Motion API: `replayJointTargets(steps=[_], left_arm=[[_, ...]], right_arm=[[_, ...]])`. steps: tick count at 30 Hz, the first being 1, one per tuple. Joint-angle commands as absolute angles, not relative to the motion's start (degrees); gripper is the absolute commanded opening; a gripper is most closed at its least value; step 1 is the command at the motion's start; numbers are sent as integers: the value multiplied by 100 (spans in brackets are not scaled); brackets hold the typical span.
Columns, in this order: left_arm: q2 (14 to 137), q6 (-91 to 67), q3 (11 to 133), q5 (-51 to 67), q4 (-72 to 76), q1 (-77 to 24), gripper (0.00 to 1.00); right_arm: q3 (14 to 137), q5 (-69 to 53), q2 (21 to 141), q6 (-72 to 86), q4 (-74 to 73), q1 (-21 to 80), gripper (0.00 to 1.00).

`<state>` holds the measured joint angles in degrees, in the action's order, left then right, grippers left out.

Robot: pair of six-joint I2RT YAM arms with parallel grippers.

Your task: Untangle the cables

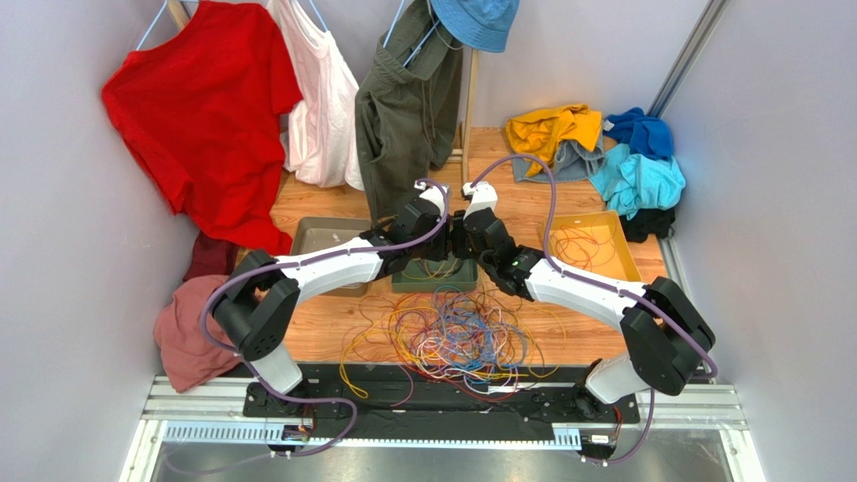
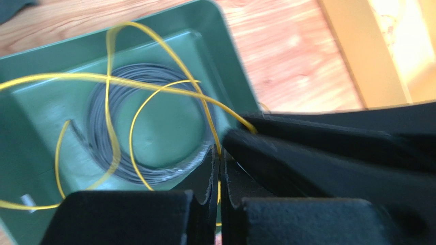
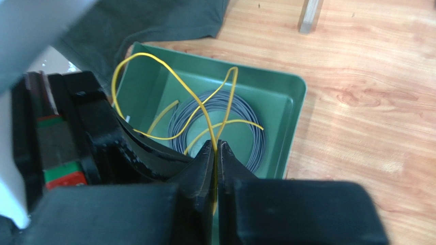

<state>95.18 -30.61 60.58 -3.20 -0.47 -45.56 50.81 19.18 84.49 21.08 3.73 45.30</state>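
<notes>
A tangle of cables [image 1: 458, 336] in yellow, orange, blue, purple, red and white lies on the wooden table near the arm bases. Both grippers meet over a green tray [image 1: 435, 274]. My left gripper [image 2: 220, 153] is shut on a thin yellow cable [image 2: 153, 87] that loops above the tray [image 2: 225, 56]. My right gripper [image 3: 215, 146] is slightly open around the same yellow cable [image 3: 169, 71], right beside the left gripper's fingers [image 3: 102, 138]. A coiled grey cable [image 3: 245, 115] lies flat in the tray [image 3: 286, 109]; it also shows in the left wrist view [image 2: 100, 127].
A yellow tray [image 1: 593, 246] holding thin orange wire stands at the right. A grey tray [image 1: 322, 239] stands at the left. Clothes hang on a rack at the back and lie piled at back right [image 1: 634, 166] and near left [image 1: 191, 331].
</notes>
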Motion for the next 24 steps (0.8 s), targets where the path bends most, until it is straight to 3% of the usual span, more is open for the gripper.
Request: replayJointTargets(steps=[1, 4, 12, 15, 16, 20, 24], left_arm=[[9711, -3260, 6275, -773, 27, -4377, 0], [9948, -3375, 6442, -800, -448, -4289, 0], [10362, -3516, 6925, -1063, -1054, -4228, 0], [10258, -3446, 7102, -958, -1248, -4228, 29], [10074, -3463, 7041, -1028, -1292, -4228, 50], [9467, -3568, 6882, -1528, -1695, -4228, 83], [8992, -3498, 6996, -2047, -2407, -4236, 84]], right_arm=[[4984, 1977, 8411, 2373, 484, 4588, 34], [4957, 2100, 8350, 2478, 334, 4579, 46], [4843, 2285, 7850, 2549, 27, 4597, 50], [4633, 2285, 7569, 2645, 18, 4597, 50], [4580, 2276, 7489, 2663, 26, 4597, 50], [4369, 2329, 7138, 2725, 35, 4597, 49], [4228, 2417, 6917, 2725, 26, 4597, 49]])
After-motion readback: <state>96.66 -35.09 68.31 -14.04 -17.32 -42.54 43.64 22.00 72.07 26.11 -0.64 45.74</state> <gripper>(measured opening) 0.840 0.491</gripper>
